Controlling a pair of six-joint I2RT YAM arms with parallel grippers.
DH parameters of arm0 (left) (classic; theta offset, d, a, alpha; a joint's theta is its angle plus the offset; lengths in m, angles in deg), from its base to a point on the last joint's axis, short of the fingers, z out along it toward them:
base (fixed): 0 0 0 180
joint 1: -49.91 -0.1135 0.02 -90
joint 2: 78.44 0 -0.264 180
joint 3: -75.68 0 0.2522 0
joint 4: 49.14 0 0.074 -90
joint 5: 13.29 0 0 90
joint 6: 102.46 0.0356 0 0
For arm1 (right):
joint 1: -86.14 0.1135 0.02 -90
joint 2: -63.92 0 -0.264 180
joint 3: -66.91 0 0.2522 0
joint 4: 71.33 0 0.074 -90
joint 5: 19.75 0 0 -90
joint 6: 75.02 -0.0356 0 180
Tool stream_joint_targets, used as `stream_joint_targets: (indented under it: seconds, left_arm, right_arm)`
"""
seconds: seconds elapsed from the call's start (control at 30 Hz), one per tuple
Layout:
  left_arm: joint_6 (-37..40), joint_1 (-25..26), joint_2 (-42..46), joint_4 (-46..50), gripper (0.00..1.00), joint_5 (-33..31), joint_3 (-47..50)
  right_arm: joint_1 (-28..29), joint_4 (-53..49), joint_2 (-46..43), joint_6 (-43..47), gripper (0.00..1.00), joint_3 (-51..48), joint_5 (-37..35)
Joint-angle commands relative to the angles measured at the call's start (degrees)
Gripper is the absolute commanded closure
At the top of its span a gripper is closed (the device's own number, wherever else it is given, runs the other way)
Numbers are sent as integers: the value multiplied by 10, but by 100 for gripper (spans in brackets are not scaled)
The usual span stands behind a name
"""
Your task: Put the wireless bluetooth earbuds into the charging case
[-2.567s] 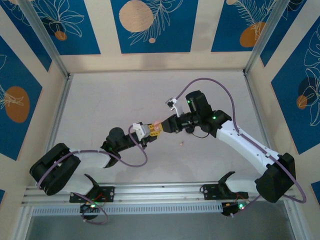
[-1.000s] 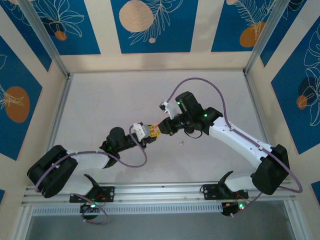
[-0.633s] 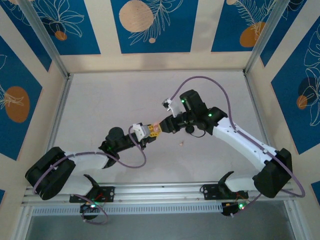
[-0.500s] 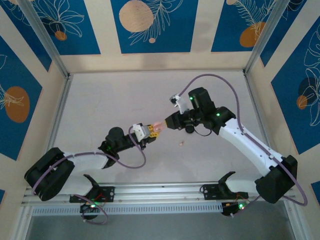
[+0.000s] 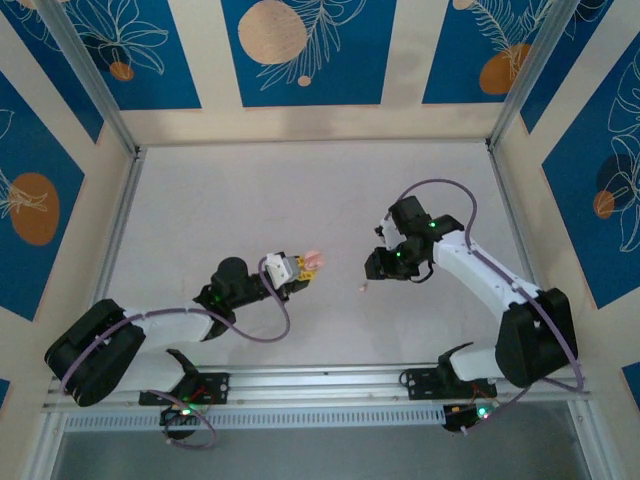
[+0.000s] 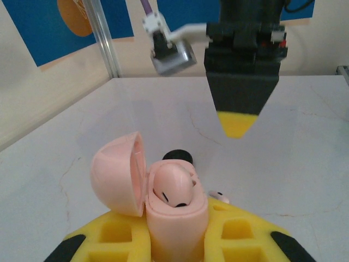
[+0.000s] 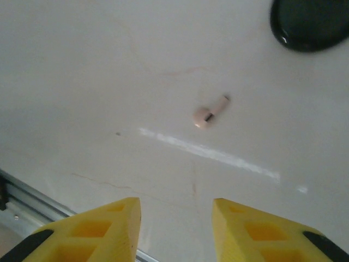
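My left gripper (image 6: 175,225) is shut on the base of an open pale pink charging case (image 6: 177,218), held upright with its lid (image 6: 117,174) swung to the left. One pink earbud (image 6: 173,186) sits in the case. Another pink earbud (image 7: 210,112) lies loose on the table, also seen from above (image 5: 362,287). My right gripper (image 7: 175,218) hangs open above the table just short of that earbud, with nothing between its yellow fingers (image 7: 109,232). From above, the right gripper (image 5: 375,268) is to the right of the left gripper (image 5: 300,266) and apart from it.
A round black case (image 7: 310,24) lies on the table beyond the loose earbud, and shows behind the pink case (image 6: 178,156). A metal rail (image 5: 320,385) runs along the near table edge. Patterned walls close in the other three sides.
The right gripper has drawn back from the pink case to the right, turned down towards the table and opened. The left gripper still holds the case in the same place.
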Motion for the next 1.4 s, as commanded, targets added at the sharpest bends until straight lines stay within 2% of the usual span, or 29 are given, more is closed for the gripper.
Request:
stream_joint_targets:
  seconds: [0.0,0.3,0.8,1.17,1.37]
  left_arm:
    - [6,4,10,-2,88,-7,4]
    - [4,4,19,0,88,-16,6]
    - [9,5,36,22,88,-23,6]
    - [7,5,35,20,88,-24,6]
    - [8,5,36,20,88,-24,6]
  right_arm:
    - [-2,-12,29,-3,61,0,-7]
    - [13,45,132,46,61,41,26]
    - [24,65,252,71,59,96,32]
    - [24,28,271,61,57,96,-3]
    - [29,9,259,51,57,83,3]
